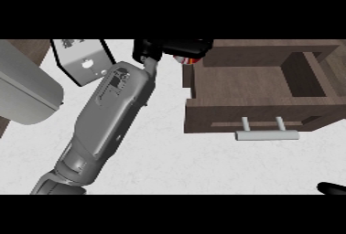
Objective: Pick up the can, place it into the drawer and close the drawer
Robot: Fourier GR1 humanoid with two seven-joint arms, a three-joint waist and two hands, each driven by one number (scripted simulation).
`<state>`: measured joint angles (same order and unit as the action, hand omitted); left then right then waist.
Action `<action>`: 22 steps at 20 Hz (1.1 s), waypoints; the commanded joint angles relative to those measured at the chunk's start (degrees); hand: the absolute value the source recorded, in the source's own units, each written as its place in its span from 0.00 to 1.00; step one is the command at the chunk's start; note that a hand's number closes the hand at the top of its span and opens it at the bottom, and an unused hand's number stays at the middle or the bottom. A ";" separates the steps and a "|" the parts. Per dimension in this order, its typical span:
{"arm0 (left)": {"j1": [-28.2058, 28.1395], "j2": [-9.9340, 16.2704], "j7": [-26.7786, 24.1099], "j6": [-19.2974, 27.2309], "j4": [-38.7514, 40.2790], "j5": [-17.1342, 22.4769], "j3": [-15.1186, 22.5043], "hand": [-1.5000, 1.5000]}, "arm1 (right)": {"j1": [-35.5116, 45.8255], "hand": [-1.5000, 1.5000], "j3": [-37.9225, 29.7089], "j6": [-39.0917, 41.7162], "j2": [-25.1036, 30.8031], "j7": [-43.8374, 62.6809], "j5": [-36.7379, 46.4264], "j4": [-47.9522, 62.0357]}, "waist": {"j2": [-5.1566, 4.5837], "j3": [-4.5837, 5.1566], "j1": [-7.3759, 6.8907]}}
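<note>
I've got the left hand (pixel 169 48) at top centre curled round the can (pixel 187 60) (barely visible), beside the open drawer (pixel 256 84) for loading; right hand (pixel 332 188), lower right: grip unclear.

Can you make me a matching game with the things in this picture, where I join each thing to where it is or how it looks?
Things:
1. can
2. drawer
3. drawer handle
4. right hand

Descriptions:
A. pulled open, brown wood
B. only a black tip showing at the lower right corner
C. red, mostly hidden in the black left hand
D. pale grey bar on the front

Pairs: 1-C, 2-A, 3-D, 4-B
</note>
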<state>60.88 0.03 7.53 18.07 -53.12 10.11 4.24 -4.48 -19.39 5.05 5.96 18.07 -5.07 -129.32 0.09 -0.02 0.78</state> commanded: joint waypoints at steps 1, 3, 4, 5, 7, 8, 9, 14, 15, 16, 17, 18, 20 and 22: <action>6.50 -0.03 6.95 1.68 -0.58 -0.46 0.68 1.00 | 0.65 0.00 0.84 -0.17 -0.14 0.35 0.81 0.87 | -0.04 0.00 -0.22; 9.57 -0.03 3.17 3.82 5.43 2.10 2.52 1.00 | 1.14 0.00 -0.01 -0.69 0.43 2.64 -0.51 -1.57 | -0.24 0.00 0.66; 12.21 -0.03 3.84 4.21 7.38 2.85 2.78 1.00 | 0.39 0.00 0.70 0.21 -0.31 0.08 -0.28 -0.20 | -0.31 -0.02 0.92; 14.00 -0.03 4.83 4.81 8.29 2.56 1.61 1.00 | -0.54 0.00 0.52 0.20 -1.00 -1.54 0.21 0.33 | -0.30 -0.03 0.81; 17.97 -0.03 1.98 5.28 14.24 3.72 1.38 1.00 | 0.75 0.00 1.98 0.56 -0.84 -0.60 -0.31 -0.55 | -0.58 -0.05 1.71; 18.94 -0.03 5.59 5.41 13.63 4.22 1.84 1.00 | 0.10 0.00 1.58 -0.04 -0.38 2.02 0.03 -2.65 | -0.36 -0.02 1.29; 19.73 -0.03 5.02 6.86 14.25 5.23 3.92 1.00 | 4.83 0.00 2.11 -1.89 0.92 4.49 1.33 -1.60 | -0.44 -0.01 1.21; 23.03 -0.03 1.62 6.62 21.89 9.24 6.08 1.00 | 1.00 0.00 2.97 -0.48 -1.28 0.26 1.71 -0.88 | -0.78 -0.08 2.62; 25.37 -0.03 2.78 7.77 22.84 9.62 7.21 1.00 | 5.42 0.00 0.06 -0.15 1.73 -0.06 -0.36 3.78 | -0.92 -0.11 2.77; 23.71 -0.03 3.10 10.48 22.08 10.93 11.01 1.00 | 3.75 0.00 1.95 -0.07 0.50 0.69 0.24 0.92 | -0.67 -0.09 2.84; 26.99 -0.03 3.31 6.78 25.28 9.40 6.12 1.00 | 5.89 0.00 -0.44 -0.60 2.26 1.88 -0.96 2.58 | -0.78 -0.07 2.07; 26.24 -0.03 1.40 7.69 26.38 10.81 7.57 1.00 | 4.10 0.00 -0.08 0.66 1.84 1.46 -2.37 1.33 | -0.88 -0.10 2.97; 28.90 -0.03 1.93 8.70 29.15 10.90 7.87 1.00 | 1.69 0.00 3.40 -0.28 -0.33 2.35 1.25 -3.02 | -1.02 -0.10 3.96; 28.73 -0.03 0.33 9.13 29.52 12.89 9.80 1.00 | 6.53 0.00 0.42 -0.33 2.39 2.64 -1.40 1.64 | -1.17 -0.13 3.98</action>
<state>87.16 0.00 8.85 26.19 -26.85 20.81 12.41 -0.48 -18.08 4.82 6.83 19.24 -5.27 -128.53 -0.86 -0.13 3.95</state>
